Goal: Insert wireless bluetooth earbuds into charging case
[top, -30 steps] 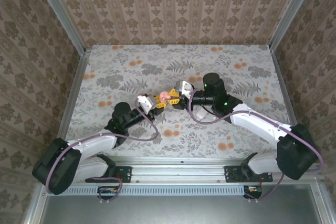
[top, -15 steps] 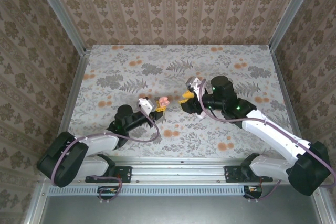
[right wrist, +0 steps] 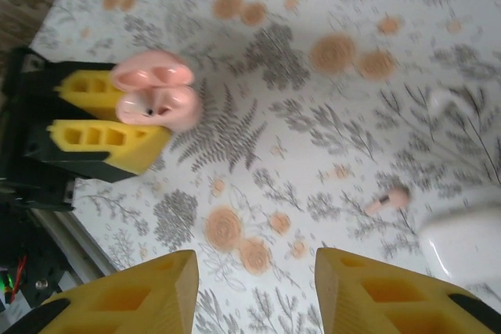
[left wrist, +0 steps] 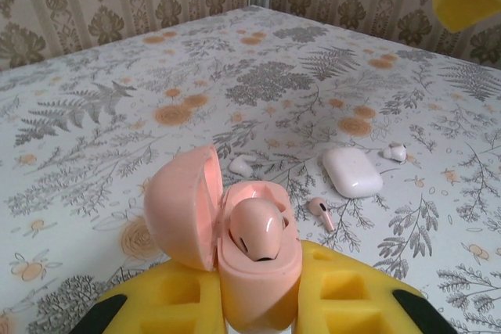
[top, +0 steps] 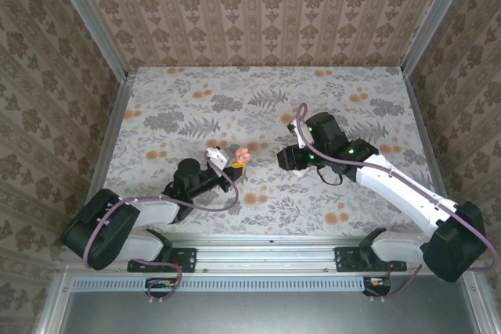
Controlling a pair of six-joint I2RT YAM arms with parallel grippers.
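Left hand (top: 236,162) clamped on pink case (left wrist: 262,279), lid tipped back, mouth up: presented for loading. One pink earbud (left wrist: 257,228) seated inside. Second pink earbud (left wrist: 321,213) loose on floral tabletop (left wrist: 117,115), 2 o'clock off case, just beside white case (left wrist: 352,171). Right hand (right wrist: 257,267) half-open, empty, hovering at 3 o'clock, likely lining up pickup. Damask-papered walls (top: 258,13) all round.

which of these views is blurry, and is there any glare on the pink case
Right wrist view: soft and smeared overall, with the white case and the loose pink earbud blurred. Left wrist view: sharp on the open pink case gripped by the left end effector, with a mild sheen on the seated earbud but no hard glare. Top external view: even light, faint shadows.
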